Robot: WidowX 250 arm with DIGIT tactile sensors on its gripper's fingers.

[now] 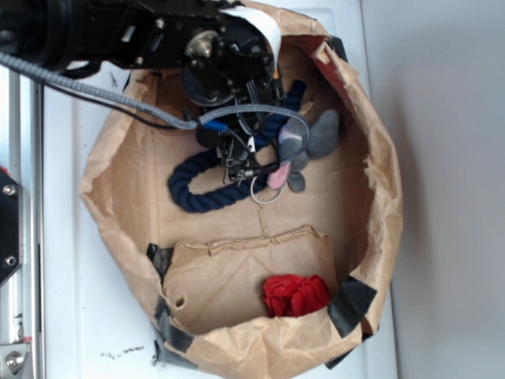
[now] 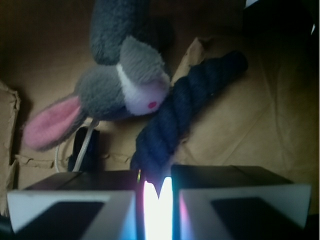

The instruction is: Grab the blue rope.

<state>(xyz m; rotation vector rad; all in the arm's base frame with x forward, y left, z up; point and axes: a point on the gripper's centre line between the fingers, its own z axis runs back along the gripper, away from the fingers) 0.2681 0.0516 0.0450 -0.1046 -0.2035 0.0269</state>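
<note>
Jaws: in the wrist view the two pads of the gripper (image 2: 159,197) are standing nearly together, only a thin bright slit showing between them; whether they are pinching anything I cannot tell
Blue rope: one blue rope (image 2: 180,120) is lying right at the jaw tips and running away from them up and to the right; in the exterior view its loop (image 1: 207,183) is curving out beside and beneath the gripper (image 1: 245,162)
Plush toy: one grey plush bunny (image 2: 125,80) is lying just beyond the jaws, touching the rope, its pink ear pointing left
Ring: one metal ring (image 1: 267,193) is lying just beside the jaws
Red cloth: one red cloth (image 1: 296,294) is sitting well apart from the jaws, on a folded paper flap
Container: one brown paper bag (image 1: 379,158) is surrounding everything
Writing: none readable
</note>
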